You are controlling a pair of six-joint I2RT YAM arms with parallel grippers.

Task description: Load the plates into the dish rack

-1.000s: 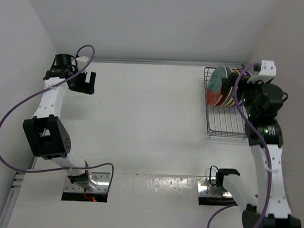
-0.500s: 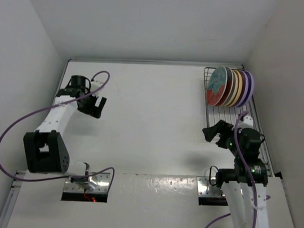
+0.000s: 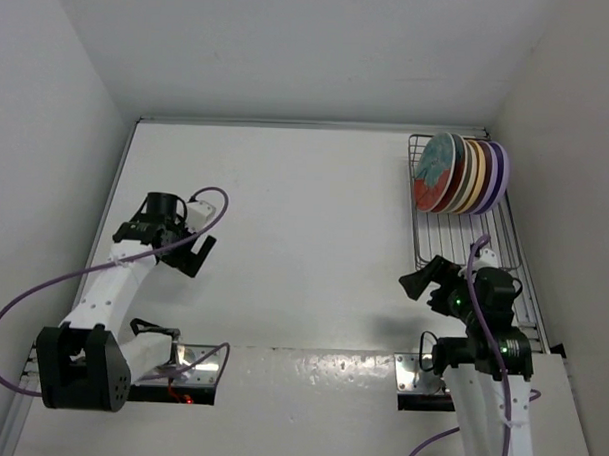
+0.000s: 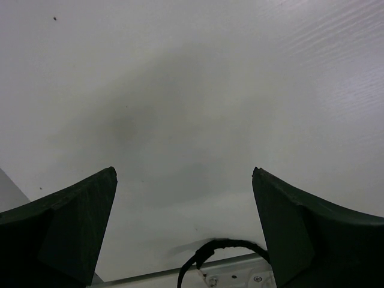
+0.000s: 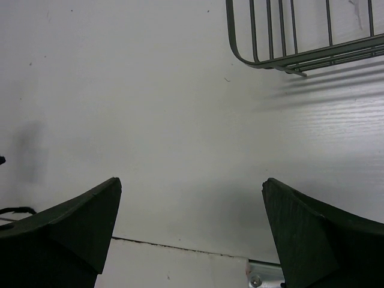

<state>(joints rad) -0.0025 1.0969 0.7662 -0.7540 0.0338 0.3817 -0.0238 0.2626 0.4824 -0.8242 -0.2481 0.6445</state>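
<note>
Several plates (image 3: 456,174) stand on edge in the far end of the silver wire dish rack (image 3: 454,248) at the table's right. The front one is red with a teal pattern; yellow-orange, cream and lavender ones stand behind it. My right gripper (image 3: 428,284) is open and empty, low near the rack's near end. A corner of the rack shows in the right wrist view (image 5: 282,36). My left gripper (image 3: 189,249) is open and empty over the bare table at the left.
White walls close in the table on the left, back and right. Metal base plates (image 3: 174,374) and purple cables (image 3: 22,298) lie at the near edge. A black cable (image 4: 216,252) shows in the left wrist view.
Both arms have drawn back toward their bases. The right gripper left the plates in the rack and came down to the rack's near end. The left gripper moved from the far left corner nearer.
</note>
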